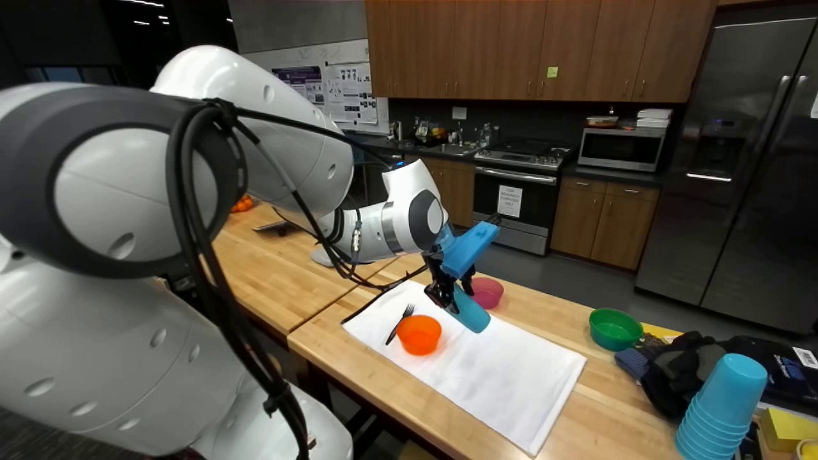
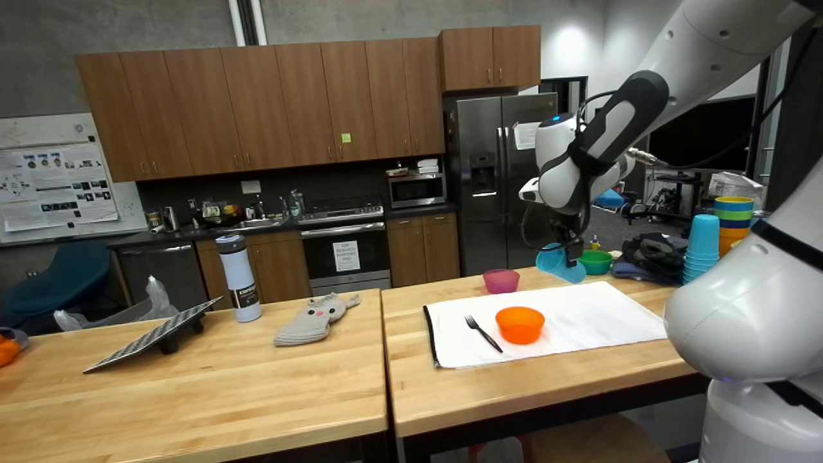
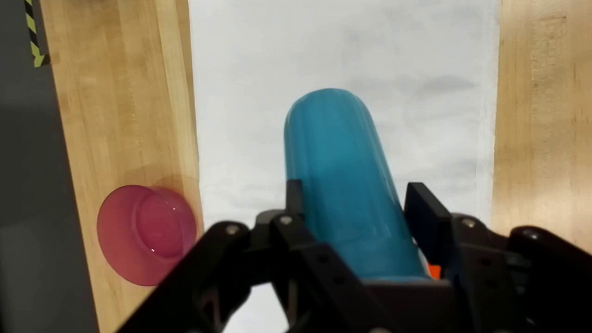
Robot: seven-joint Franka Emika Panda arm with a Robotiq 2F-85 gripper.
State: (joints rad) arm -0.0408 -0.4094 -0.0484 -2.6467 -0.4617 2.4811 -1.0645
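the fingers (image 3: 428, 225) were clamped on a tilted cup (image 3: 337, 152), which could slip if the grip, partly hidden, was uneven.

In the wrist view, the end effector (image 3: 355, 198) mostly hides the orange bowl (image 3: 434, 271).

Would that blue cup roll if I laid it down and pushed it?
Probably, since the blue cup has round sides; one end looks narrower, so it may curve. It might be slippery, being shiny, and seems stiff: no dent shows where the tool grips it.
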